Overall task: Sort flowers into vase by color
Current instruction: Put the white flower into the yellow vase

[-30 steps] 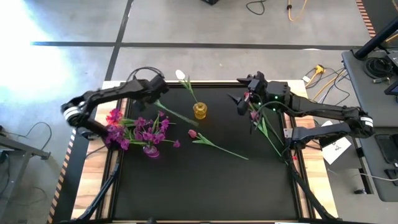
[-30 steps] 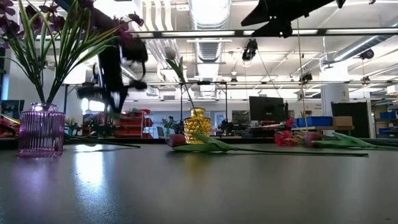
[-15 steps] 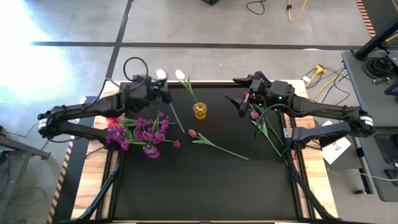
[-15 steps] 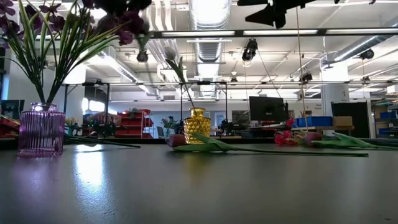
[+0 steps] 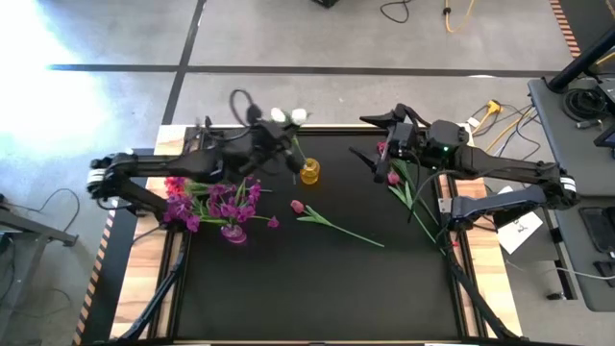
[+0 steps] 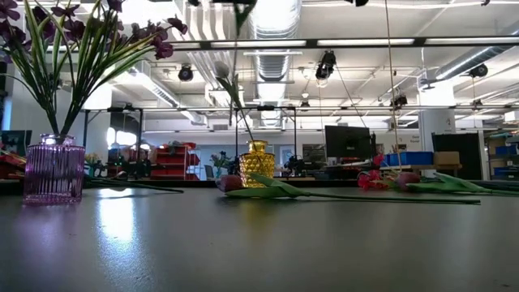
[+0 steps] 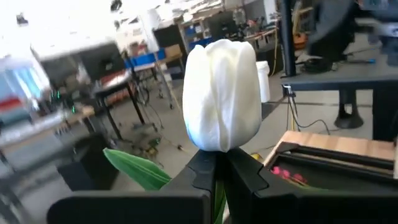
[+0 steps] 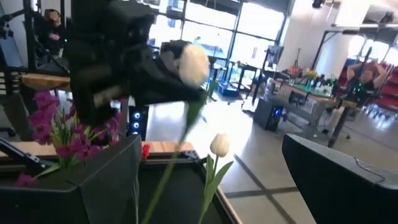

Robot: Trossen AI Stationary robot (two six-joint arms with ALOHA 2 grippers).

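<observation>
My left gripper (image 5: 292, 133) is shut on a white tulip (image 5: 298, 116) high over the table's far edge, beside the yellow vase (image 5: 308, 173). Another white tulip (image 5: 279, 115) stands in that vase by its stem. The purple vase (image 5: 232, 232) at the left holds purple bunches (image 5: 219, 200). A pink bud (image 5: 298, 207) lies on the mat on its long stem. Red-pink flowers (image 5: 394, 178) lie at the right edge. My right gripper (image 5: 363, 137) hovers open above them, holding nothing. My left gripper pinches the white tulip's stem just under the head (image 7: 216, 163) between its two shut fingers (image 7: 245, 180). The fingers come in level from the table's left. The head (image 8: 193, 62) stands past the fingertips. The stem (image 8: 180, 134) hangs slanting below, clear of the table.
Green stems (image 5: 423, 216) of the red-pink flowers run along the mat's right edge. The pink bud's stem (image 5: 346, 231) crosses the middle of the mat. The near half of the black mat (image 5: 317, 288) is bare.
My left gripper has risen and swung along the far edge toward the table's right, rolling its wrist. It stays shut on the white tulip, which has come off the mat and now hangs beside the yellow vase. My right gripper has risen a little, still open.
</observation>
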